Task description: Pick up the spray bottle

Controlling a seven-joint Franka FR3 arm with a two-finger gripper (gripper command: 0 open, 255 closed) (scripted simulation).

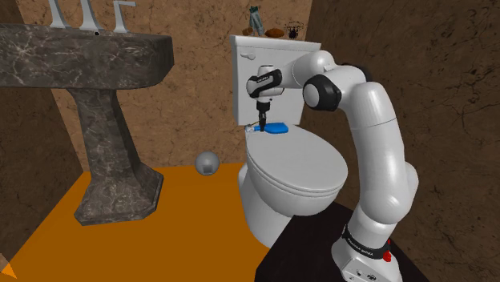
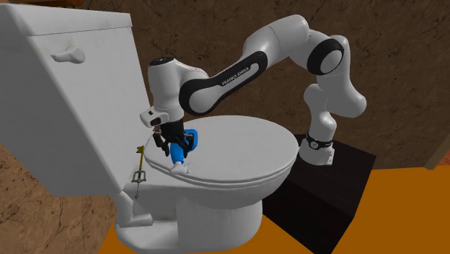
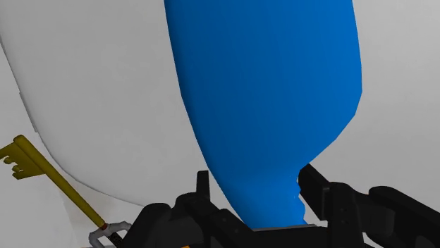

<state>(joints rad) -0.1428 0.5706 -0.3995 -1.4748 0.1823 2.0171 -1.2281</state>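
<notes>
The black two-finger gripper (image 3: 255,180) is clamped on the narrow end of the blue spray bottle (image 3: 268,91), which lies between its fingers, its white nozzle resting on the glossy white toilet lid (image 2: 245,144) beneath. The lift should probably go straight up and slowly, since the wide body beyond the fingertips could swing. A slender gold key (image 3: 53,180) lies just beside the gripper, so avoid dragging sideways.

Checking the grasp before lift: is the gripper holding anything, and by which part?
The gripper looks shut on the blue spray bottle, its fingers clasping the narrow, tapered end of the body.
</notes>
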